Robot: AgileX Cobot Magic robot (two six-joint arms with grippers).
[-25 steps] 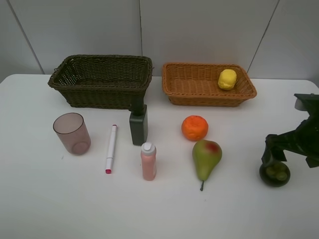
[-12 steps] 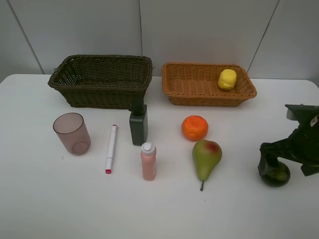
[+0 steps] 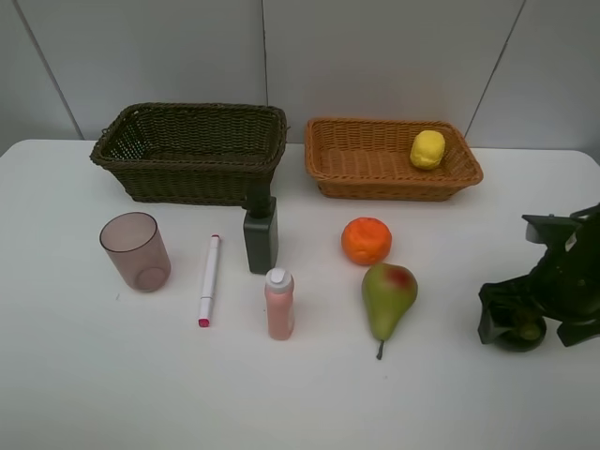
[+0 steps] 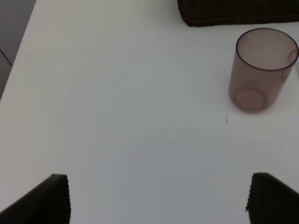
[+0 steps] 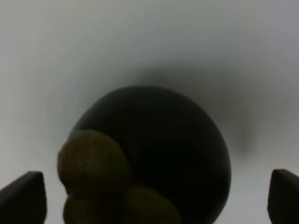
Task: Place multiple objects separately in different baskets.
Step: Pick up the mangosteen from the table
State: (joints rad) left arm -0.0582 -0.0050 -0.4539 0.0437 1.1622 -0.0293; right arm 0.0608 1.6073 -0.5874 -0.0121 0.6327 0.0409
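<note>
Dark green fruit (image 3: 517,334) near table (image 3: 56,394) edge, flanked by wide-apart right tool (image 3: 531,324); left tool (image 4: 159,200) apart, cup (image 4: 261,70) well away.

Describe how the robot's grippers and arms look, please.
The right gripper is black, blocky and angular, with a small pale patch on its body. The left gripper shows only two black fingertips with ribbed inner edges.

Matte black R gripper (image 3: 527,324), angular housing — L gripper (image 4: 159,200) dark, ribbed inside
</note>
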